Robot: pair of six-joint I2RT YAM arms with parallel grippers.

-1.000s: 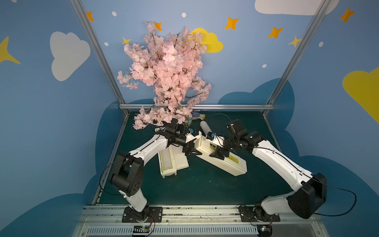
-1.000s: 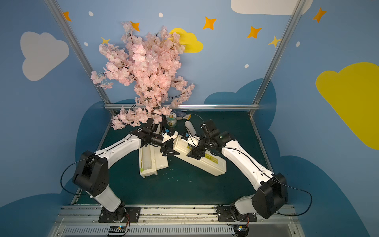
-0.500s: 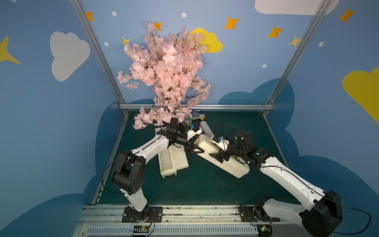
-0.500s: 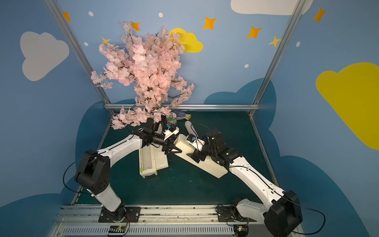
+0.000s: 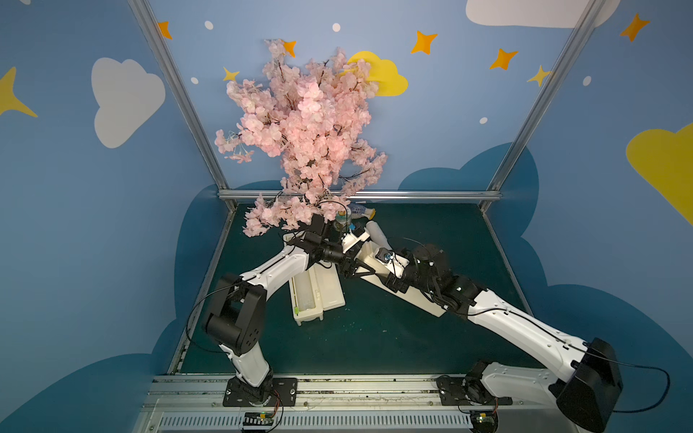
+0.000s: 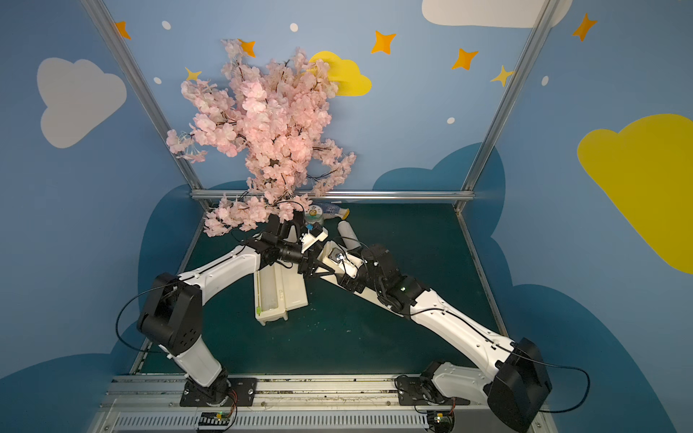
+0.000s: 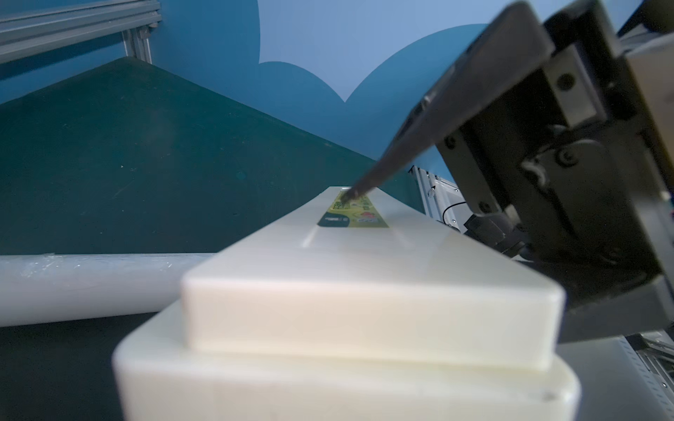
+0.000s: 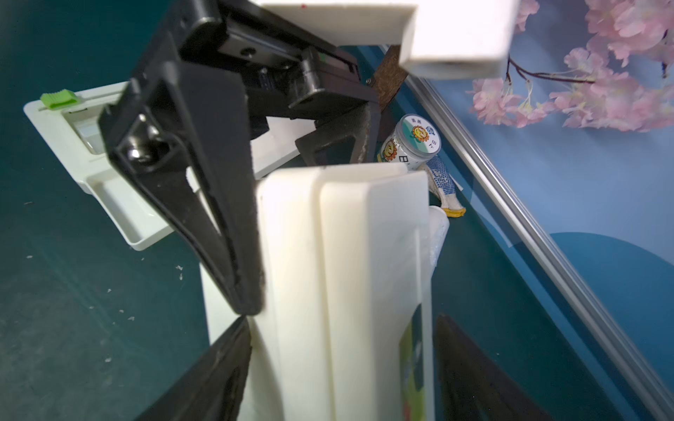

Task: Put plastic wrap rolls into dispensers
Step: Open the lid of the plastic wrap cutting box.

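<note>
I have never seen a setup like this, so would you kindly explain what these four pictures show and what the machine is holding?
It is a two-armed robot mounted at the front of a green table. Two pictures look down from overhead, almost alike; the other two come from a camera on each wrist. An open dispenser lies flat with one plastic wrap roll inside. A second roll lies loose beside a closed dispenser with a yellow label. The right gripper straddles that box and the left gripper spreads about its end; whether either truly grips, I cannot tell. At the back are a small jar, a yellow-capped bottle and a pink blossom branch.
</note>
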